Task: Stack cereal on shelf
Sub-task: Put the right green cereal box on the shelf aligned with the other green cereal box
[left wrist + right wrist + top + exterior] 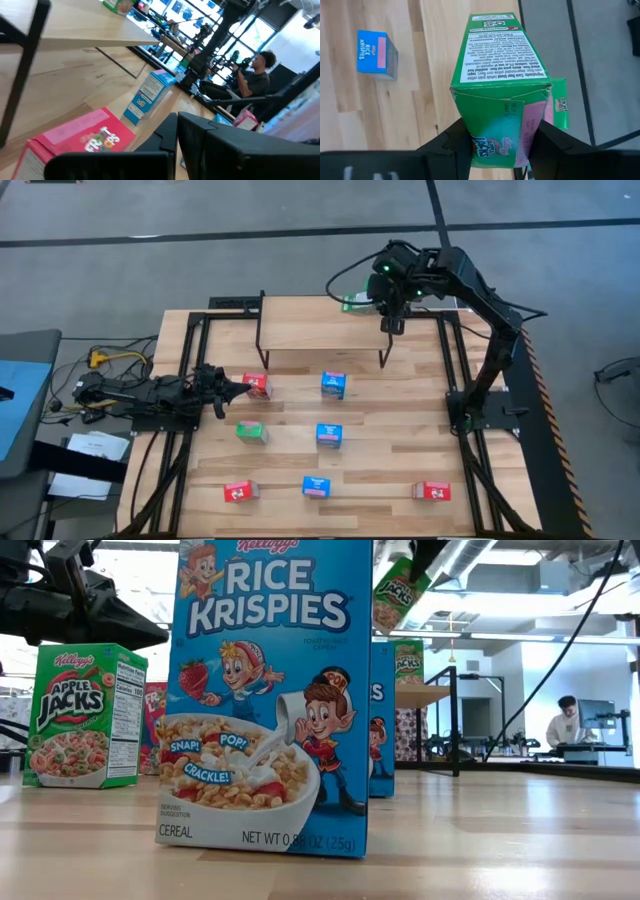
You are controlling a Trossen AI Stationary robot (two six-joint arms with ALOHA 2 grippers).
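My right gripper (500, 152) is shut on a green cereal box (500, 75), held high over the right end of the shelf (320, 330). Another green box (352, 303) stands on the shelf top just below it. Red, blue and green boxes stand scattered on the table, among them a red one (257, 385) and a blue one (333, 385). My left gripper (238, 388) is held level at the table's left, shut, its tips higher than the top of that red box (80, 140). My right gripper pinches the green box between its two fingers (457, 145) on two opposite sides near its upper end (490, 125). The fingers slant down from above. The box hangs tilted below them (397, 595), clear of the shelf. My left gripper: its tips do not touch the red box.
More boxes stand toward the near edge: green (251, 432), blue (328, 435), red (239, 492), blue (316, 487), red (431, 491). Black frame rails run along both table sides. A person (568, 720) sits at a desk far behind the table.
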